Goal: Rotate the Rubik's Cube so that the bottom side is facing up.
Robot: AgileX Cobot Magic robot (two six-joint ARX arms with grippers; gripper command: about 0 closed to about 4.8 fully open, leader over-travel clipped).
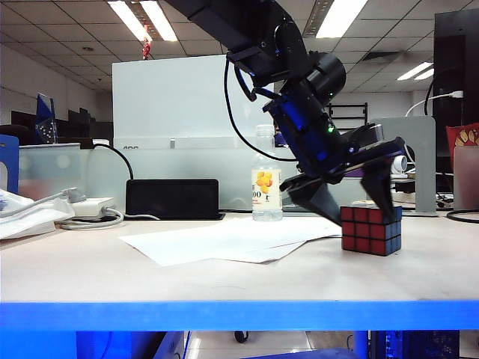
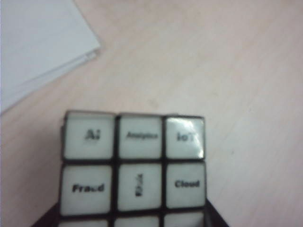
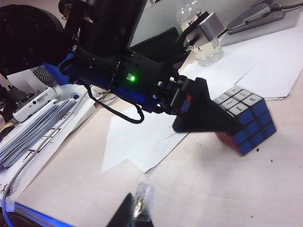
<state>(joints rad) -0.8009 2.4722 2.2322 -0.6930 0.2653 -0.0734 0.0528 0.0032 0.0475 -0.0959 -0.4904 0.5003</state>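
- Left gripper (image 1: 352, 193) is down at the cube (image 1: 371, 229), reaching across to the right side of the table (image 1: 224, 280) in the exterior view, fingers either side of the cube with hardly any room to spare.
- The jaws look part open; one finger (image 3: 208, 118) lies against the red side, but whether both pads bear on the cube I cannot tell, so no firm hold to call.
- The cube sits flat on the bare table, white lettered face up (image 2: 135, 163), red face towards the exterior camera, blue on the side.
- Doing this step well, by my reckoning: seat the pads square on two opposite faces, centred on the middle row, before any lift; an off-centre pinch would let the cube twist or slip out.
- Then raise it enough that a corner won't catch the table while rolling it over.
- Right gripper (image 3: 137, 213) hangs back near the table's front edge, well apart from the cube; its tips sit close together, though I cannot tell if they are fully closed.
- Around: paper sheets (image 1: 224, 241) just beside the cube, bottle (image 1: 266, 179) behind them, black box (image 1: 172, 198) further left.
- The paper edge is the closest snag; the bottle stands clear.
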